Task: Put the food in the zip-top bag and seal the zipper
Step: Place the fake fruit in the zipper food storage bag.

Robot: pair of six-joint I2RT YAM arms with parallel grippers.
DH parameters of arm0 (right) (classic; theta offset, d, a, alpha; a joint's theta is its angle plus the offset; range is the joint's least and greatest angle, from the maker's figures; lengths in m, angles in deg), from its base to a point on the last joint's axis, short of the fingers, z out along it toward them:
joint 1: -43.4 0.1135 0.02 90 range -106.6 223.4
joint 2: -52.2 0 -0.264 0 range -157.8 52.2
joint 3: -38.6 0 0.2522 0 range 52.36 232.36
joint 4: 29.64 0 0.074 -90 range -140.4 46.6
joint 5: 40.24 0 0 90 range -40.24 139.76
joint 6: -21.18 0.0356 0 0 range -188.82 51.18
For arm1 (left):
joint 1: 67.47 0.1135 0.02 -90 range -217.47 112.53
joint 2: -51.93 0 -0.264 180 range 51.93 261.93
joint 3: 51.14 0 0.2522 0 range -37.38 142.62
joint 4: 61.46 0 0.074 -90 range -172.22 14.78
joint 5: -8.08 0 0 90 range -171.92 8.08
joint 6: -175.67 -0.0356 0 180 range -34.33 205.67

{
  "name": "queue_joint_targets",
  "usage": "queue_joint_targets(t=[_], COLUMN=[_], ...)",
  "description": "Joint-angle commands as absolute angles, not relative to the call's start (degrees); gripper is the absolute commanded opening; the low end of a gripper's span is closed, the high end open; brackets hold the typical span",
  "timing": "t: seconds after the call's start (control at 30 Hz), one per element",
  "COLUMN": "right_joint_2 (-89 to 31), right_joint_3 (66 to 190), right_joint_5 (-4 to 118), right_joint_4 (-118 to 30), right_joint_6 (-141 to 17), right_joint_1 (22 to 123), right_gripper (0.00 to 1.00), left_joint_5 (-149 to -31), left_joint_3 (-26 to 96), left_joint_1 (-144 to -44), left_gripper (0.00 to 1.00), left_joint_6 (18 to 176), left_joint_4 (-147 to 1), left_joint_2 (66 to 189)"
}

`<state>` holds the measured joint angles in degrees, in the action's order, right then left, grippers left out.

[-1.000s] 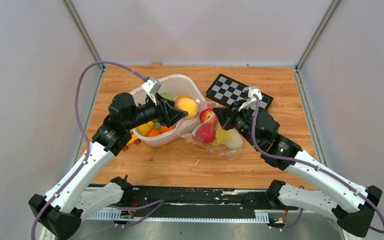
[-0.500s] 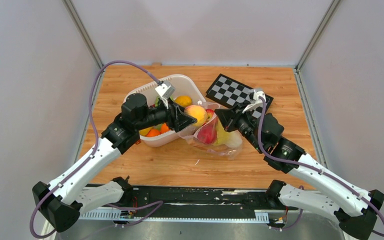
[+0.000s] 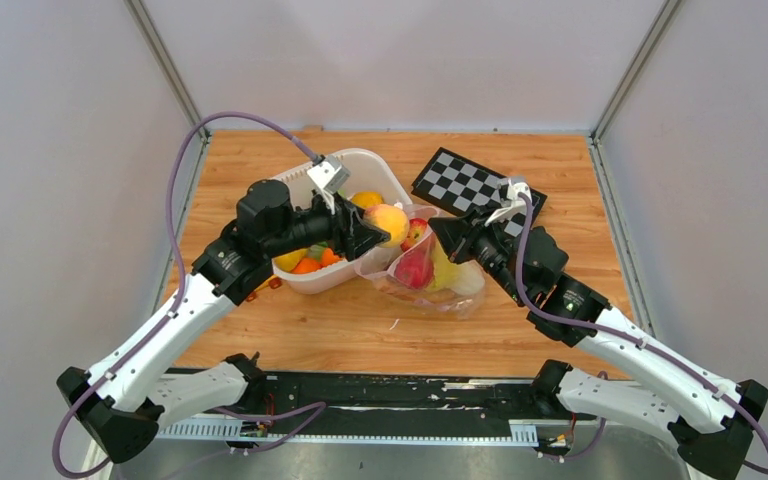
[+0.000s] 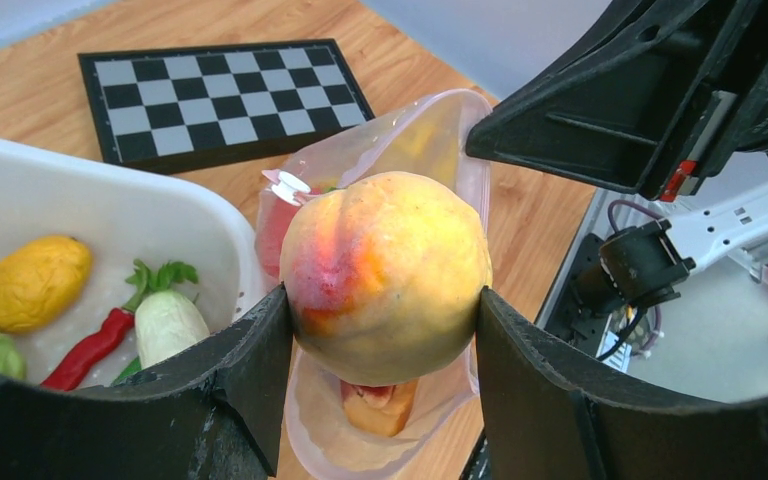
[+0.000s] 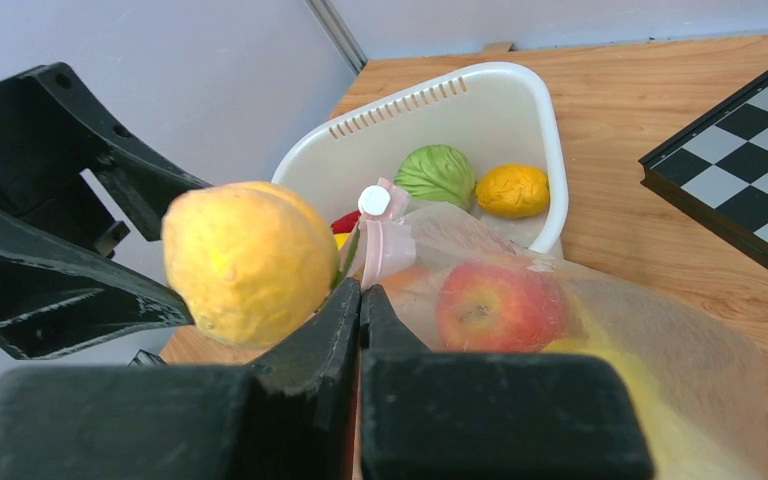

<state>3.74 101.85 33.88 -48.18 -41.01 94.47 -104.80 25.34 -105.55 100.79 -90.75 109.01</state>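
Dropping a peach into the bag is the step in hand, by my read. L gripper (image 4: 383, 300) clamps a yellow-red toy peach (image 4: 388, 262) between both fingers, jaws wide around it. It hangs the fruit over the mouth of the zip-top bag (image 4: 430, 150), ctr of the top view, just right of the white basket (image 3: 385, 172).

R gripper (image 5: 360, 300) is pinched fully together. In its wrist view the tips sit right at the bag's upper lip, by the pink zipper (image 5: 392, 250) and its white slider tab (image 5: 373, 202). It looks to be holding the mouth up, tho the exact pinch pt is hidden.

Bag lies on the table (image 3: 310, 330) betw. basket and checkerboard (image 3: 470, 180), w/ a red apple (image 5: 500, 305) and some yellow pieces inside. More food sits in the basket: cabbage (image 5: 438, 173), yellow fruit (image 5: 513, 190), red chilli (image 4: 85, 350), white radish (image 4: 165, 325).

To do it well:
- Get the peach fully past the lip before letting go; from L wrist view it looks nearly as wide as the opening.
- Aim for the gap beside the apple, not on top of it.
- Go low and release gently so nothing bounces out.
- R should hold the lip high and taut w/o dragging the bag sideways.
- Mind L fingers vs. R gripper, as they're near each other.
- Zipper comes last.
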Motion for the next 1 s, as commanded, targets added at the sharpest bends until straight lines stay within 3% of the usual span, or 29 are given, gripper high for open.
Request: queue_joint_targets(t=[0.0,0.2,0.63,0.97], right_joint_2=[5.3,6.1,6.5,6.3], right_joint_3=[101.9,101.5,101.7,101.3], right_joint_5=[34.6,34.4,35.9,38.0], right_joint_4=[-42.1,-42.2,-41.7,-40.5], right_joint_6=[-40.3,-40.3,-40.2,-39.3], right_joint_1=[94.1,94.0,93.9,93.9], right_gripper=[0.00,0.00,0.00,0.00], left_joint_5=[-106.5,-103.7,-91.4,-93.8], left_joint_3=[26.0,31.1,30.5,30.9], left_joint_1=[-107.0,-111.0,-111.9,-113.1], left_gripper=[0.58,0.59,0.59,0.59], left_joint_6=[101.3,96.6,97.9,100.2], left_joint_4=[-88.9,-96.8,-96.8,-92.6], left_joint_2=[110.6,113.4,114.9,117.4])
